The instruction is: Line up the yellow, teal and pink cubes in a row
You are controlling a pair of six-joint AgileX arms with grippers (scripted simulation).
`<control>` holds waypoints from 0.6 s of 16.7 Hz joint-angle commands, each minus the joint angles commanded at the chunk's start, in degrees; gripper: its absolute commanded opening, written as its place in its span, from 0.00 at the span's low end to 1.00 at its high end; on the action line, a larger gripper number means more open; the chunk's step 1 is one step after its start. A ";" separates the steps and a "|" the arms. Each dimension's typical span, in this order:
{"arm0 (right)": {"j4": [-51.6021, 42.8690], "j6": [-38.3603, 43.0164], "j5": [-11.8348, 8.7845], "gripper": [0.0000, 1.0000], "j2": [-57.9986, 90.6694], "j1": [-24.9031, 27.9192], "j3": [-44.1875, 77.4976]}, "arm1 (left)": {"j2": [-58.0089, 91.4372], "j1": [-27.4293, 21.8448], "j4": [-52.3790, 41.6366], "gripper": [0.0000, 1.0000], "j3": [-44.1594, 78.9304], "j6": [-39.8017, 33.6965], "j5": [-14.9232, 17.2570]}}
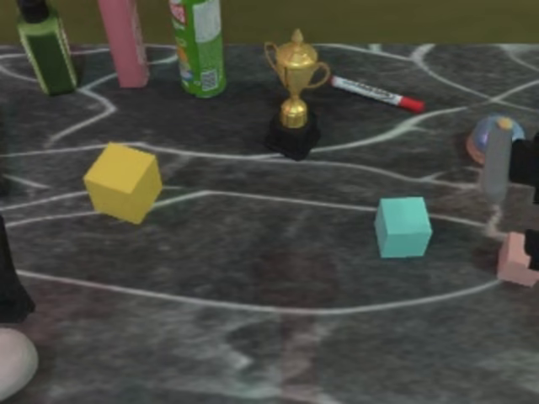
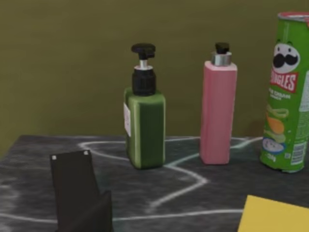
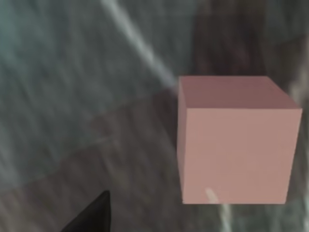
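The yellow cube point(image 1: 123, 182) sits at the left of the dark table; its corner point(image 2: 275, 215) shows in the left wrist view. The teal cube point(image 1: 403, 227) rests right of centre. At the right edge lies the pink cube point(image 1: 514, 261), partly covered by my right gripper point(image 1: 532, 242), which hangs over it. In the right wrist view the pink cube point(image 3: 236, 145) lies just ahead of one dark fingertip point(image 3: 96, 217), with nothing between the jaws, which are open. My left arm point(image 1: 8, 286) stays at the left edge, one finger point(image 2: 77, 193) showing, open and empty.
Along the back stand a green pump bottle point(image 1: 46, 46), a tall pink bottle point(image 1: 125, 42), a green crisps can point(image 1: 198, 46), a gold trophy point(image 1: 295, 93) and a red-capped marker point(image 1: 375, 93). A colourful round object point(image 1: 488, 135) is at the right, and a white rounded object point(image 1: 13, 362) at the front left.
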 joint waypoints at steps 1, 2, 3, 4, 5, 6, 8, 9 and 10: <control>1.34 -0.01 0.00 1.00 0.74 0.07 -0.73 | 0.00 0.00 0.00 1.00 0.00 0.00 0.00; 3.27 0.00 0.00 1.00 1.74 0.13 -1.65 | 0.00 0.00 0.00 1.00 0.00 0.00 0.00; 5.73 0.03 0.01 1.00 2.96 0.15 -2.71 | 0.00 0.00 0.00 1.00 0.00 0.00 0.00; 8.48 0.08 0.02 1.00 4.28 0.16 -3.88 | 0.00 0.00 0.00 1.00 0.00 0.00 0.00; 11.25 0.16 0.03 1.00 5.59 0.17 -5.10 | 0.00 0.00 0.00 1.00 0.00 0.00 0.00; 13.74 0.20 0.03 1.00 6.82 0.22 -6.26 | 0.00 0.00 0.00 1.00 0.00 0.00 0.00; 16.99 0.23 0.05 1.00 8.75 0.27 -7.93 | 0.00 0.00 0.00 1.00 0.00 0.00 0.00; 17.69 0.23 0.05 1.00 9.25 0.28 -8.33 | 0.00 0.00 0.00 1.00 0.00 0.00 0.00; 17.82 0.24 0.05 1.00 9.34 0.28 -8.40 | 0.00 0.00 0.00 1.00 0.00 0.00 0.00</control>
